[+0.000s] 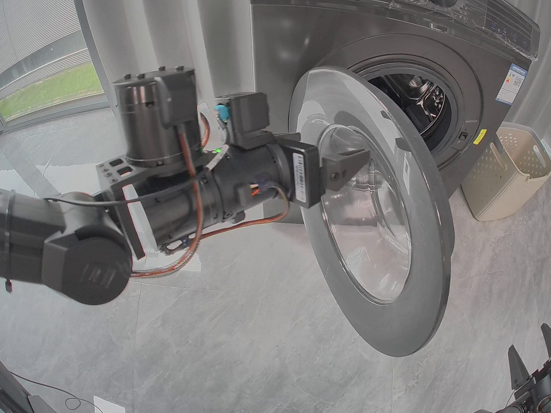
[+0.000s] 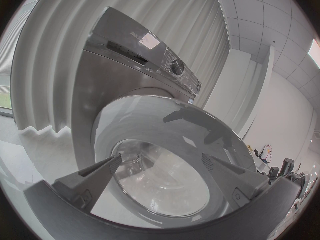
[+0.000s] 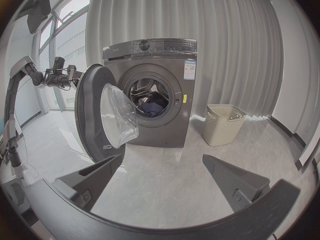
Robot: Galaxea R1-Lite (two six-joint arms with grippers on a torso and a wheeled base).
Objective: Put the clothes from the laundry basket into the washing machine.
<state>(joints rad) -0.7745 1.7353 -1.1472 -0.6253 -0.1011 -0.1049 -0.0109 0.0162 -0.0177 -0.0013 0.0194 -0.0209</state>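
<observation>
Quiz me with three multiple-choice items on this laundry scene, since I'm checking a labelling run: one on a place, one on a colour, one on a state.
1. Where is the laundry basket?
A. On top of the washing machine
B. On the floor beside the machine
C. On a shelf

2. What colour is the garment in the drum?
A. Red
B. Dark blue
C. Yellow

3. How is the machine's door?
A. Shut
B. Swung open
C. Off and lying on the floor

Answers:
1 B, the basket stands on the tiles next to the machine.
2 B, dark blue cloth lies at the drum's bottom.
3 B, the door stands out from the front on its hinge, so the opening is bare.
</observation>
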